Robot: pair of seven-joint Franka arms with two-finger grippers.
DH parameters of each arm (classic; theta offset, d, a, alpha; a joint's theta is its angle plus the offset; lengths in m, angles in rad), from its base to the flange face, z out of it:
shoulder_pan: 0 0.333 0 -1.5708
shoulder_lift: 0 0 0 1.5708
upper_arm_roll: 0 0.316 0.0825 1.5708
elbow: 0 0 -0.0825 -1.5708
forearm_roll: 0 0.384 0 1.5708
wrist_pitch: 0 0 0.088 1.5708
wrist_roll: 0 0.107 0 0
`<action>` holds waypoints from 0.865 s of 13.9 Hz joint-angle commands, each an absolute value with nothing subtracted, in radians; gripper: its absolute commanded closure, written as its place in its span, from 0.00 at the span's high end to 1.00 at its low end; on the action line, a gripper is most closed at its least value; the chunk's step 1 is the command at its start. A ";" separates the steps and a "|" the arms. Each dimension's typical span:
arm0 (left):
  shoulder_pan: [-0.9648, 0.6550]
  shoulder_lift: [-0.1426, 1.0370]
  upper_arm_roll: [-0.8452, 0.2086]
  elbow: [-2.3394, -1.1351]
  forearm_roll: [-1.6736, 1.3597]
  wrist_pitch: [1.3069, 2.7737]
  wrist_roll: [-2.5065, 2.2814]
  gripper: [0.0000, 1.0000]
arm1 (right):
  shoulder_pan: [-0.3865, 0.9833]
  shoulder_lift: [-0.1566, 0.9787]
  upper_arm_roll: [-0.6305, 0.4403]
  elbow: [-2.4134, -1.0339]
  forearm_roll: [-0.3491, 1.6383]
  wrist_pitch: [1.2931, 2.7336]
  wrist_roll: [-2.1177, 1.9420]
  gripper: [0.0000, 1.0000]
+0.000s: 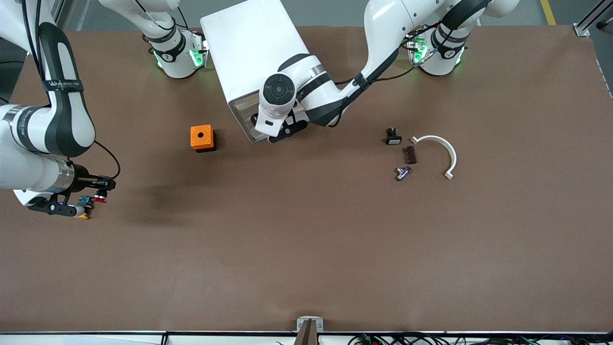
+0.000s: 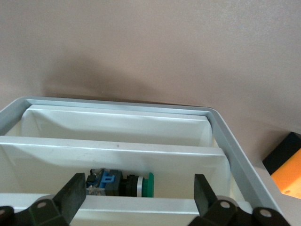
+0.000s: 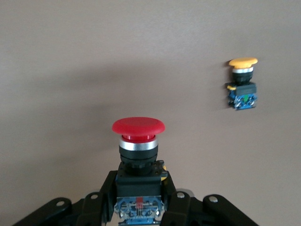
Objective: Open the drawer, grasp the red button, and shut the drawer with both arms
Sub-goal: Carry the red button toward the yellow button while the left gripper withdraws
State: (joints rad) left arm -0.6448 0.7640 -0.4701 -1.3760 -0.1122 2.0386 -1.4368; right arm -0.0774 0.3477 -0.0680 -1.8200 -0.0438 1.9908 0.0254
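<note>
Holding the button (image 3: 138, 141) by its black and blue body, the right gripper (image 1: 91, 197) has its fingers shut tight on it, so the red cap sticks out free. It hangs over the bench (image 1: 306, 249) at the right arm's end, well apart from the drawer (image 2: 117, 141). This looks like the grab step is done, and the button is kept out of the way so the drawer can be shut.

A button with a yellow cap (image 3: 242, 82) lies on the bench close to the right gripper. It is not the one wanted, so it is left alone.

The left gripper (image 1: 280, 129) sits at the front of the white box (image 1: 249, 52), right at the open drawer. Its fingers (image 2: 73, 195) are spread wide with nothing between them. My guess is it is there to push the drawer shut. A green button (image 2: 124, 183) lies inside one part of the drawer.

An orange cube (image 1: 202, 137) stands beside the box, toward the right arm's end. A white curved piece (image 1: 443, 148) and small parts (image 1: 402, 155) lie toward the left arm's end.
</note>
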 commanded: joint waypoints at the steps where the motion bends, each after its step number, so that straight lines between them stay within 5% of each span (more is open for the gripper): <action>1: -0.647 0.765 -0.489 -1.373 -0.164 2.074 -1.442 1.00 | -0.121 0.380 -0.048 -1.827 -0.084 2.051 -0.002 0.21; 12: -0.299 0.687 -0.477 -1.379 0.034 2.007 -0.972 1.00 | -0.126 0.514 -0.048 -1.827 -0.087 2.220 -0.075 0.21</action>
State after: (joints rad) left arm -0.3522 0.7282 -0.4656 -1.3656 0.0031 2.0430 -1.0424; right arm -0.1080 0.4989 -0.0631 -1.8290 -0.0644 2.1962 -0.0546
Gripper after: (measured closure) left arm 0.000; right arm 0.581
